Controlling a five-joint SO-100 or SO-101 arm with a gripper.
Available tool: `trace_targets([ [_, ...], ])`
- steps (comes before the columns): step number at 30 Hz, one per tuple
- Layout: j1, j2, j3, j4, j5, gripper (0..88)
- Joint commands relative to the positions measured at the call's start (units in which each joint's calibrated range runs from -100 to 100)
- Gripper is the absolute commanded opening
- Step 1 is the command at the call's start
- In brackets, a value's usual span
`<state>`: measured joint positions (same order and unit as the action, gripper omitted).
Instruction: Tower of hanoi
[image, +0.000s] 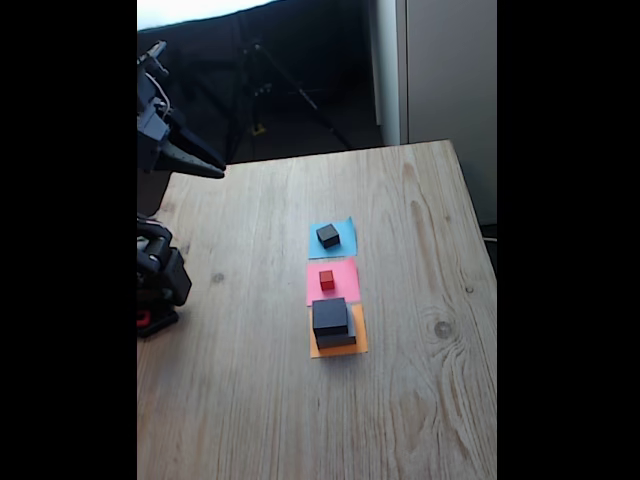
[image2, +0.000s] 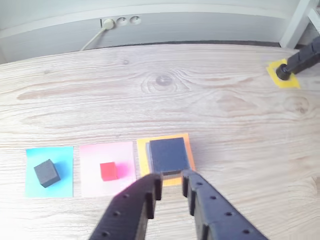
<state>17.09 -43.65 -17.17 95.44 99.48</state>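
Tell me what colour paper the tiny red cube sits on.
Pink. The tiny red cube rests on the pink paper square, clearest in the wrist view.

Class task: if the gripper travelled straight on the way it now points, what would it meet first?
Probably the medium black block stacked on the orange paper square; in the wrist view the gripper aims right at it, though depth is uncertain.

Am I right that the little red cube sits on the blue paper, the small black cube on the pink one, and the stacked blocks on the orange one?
Not quite: the two cubes are swapped. In the wrist view the red cube sits on the pink paper and the small black cube on the blue paper. The stacked blocks are on the orange paper, as you said.
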Motion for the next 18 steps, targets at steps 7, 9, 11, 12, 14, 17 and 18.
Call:
trace_targets([
  [7, 6.52, -4.57, 11.71, -1.75, 0.52, 0.4],
  [9, 6.86, -5.10, 14.62, -3.13, 0.52, 0.4],
  [11, 7.36, -5.63, 17.80, -4.50, 0.52, 0.7],
  [12, 7.61, -5.86, 19.53, -5.39, 0.52, 2.4],
  [14, 8.28, -6.16, 23.26, -7.82, 0.52, 13.9],
  [17, 9.03, -6.69, 29.71, -14.21, 0.52, 33.9],
  [18, 9.11, -6.77, 31.44, -15.75, 0.52, 35.5],
])
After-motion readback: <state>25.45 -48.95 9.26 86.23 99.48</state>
